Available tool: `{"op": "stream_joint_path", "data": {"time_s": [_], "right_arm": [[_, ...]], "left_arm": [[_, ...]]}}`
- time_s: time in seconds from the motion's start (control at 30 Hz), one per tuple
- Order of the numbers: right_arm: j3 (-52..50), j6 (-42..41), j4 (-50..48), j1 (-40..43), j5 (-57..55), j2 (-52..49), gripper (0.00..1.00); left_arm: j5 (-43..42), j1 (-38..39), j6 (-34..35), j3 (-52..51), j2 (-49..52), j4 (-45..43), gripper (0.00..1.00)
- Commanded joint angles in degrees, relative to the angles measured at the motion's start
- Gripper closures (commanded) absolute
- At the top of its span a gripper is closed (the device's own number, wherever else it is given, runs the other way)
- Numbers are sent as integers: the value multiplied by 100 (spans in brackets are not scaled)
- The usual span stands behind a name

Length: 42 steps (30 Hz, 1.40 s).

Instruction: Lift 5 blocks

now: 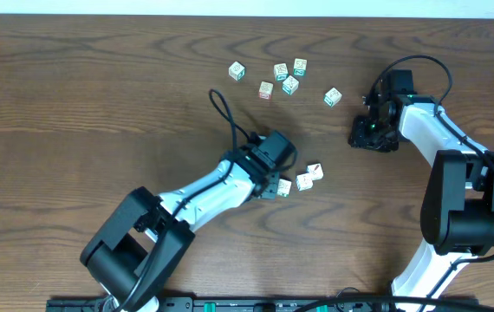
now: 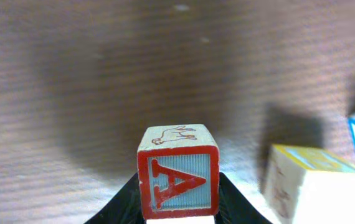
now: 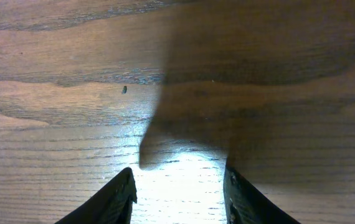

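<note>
We reach our left arm [image 1: 204, 192] forward, left fingers [image 2: 126, 210] clamped on one block [image 2: 177, 177]; our right fingers [image 3: 115, 202] hang parted.

Red-bordered block [image 2: 177, 171] shows a red A on pale blue, cream top with brown animal sketch; table [image 2: 71, 74] dark brown woodgrain

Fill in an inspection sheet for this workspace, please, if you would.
surface: brown wood-grain table.
job's things: red "A" block in the left claw; three blocks beside it; six blocks loose farther back.
clutter: nothing seen.
claws: left claw shut on the red "A" block; right claw open, empty, over bare table.
cables: black cable looping off the left arm; another black cable arching over the right arm.
surroundings: pale strip beyond the far table edge.
</note>
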State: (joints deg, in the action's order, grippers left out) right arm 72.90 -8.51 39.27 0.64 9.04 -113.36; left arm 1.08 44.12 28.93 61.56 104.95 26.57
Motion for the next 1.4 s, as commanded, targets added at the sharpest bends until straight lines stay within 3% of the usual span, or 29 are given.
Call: {"op": "stream_joint_path", "data": {"time_s": [0.0,0.13,0.4,0.47,1.13,1.2,1.3,1.37], "right_arm": [[15,48,-7,-33,26,-22,57],[15,48,-7,-33,26,-22,57],[15,50,-7,-33,26,-22,57],[15,52,-7,-33,26,-22,57],[15,155,-44,-33,24,-22,56],[15,155,-48,-33,24,-22,56],[15,155,-50,-33,26,-22,56],[15,155,-50,-33,26,-22,56]], "left_arm": [[-203,254,184,-205,116,79,75],[-188,321,184,-205,114,81,71],[-190,321,186,-205,114,83,42],[-190,321,186,-205,114,85,39],[-212,542,339,-205,-114,684,38],[-212,667,433,-205,-162,680,42],[-212,828,566,-205,-166,675,69],[-212,890,595,-205,-166,658,77]]}}
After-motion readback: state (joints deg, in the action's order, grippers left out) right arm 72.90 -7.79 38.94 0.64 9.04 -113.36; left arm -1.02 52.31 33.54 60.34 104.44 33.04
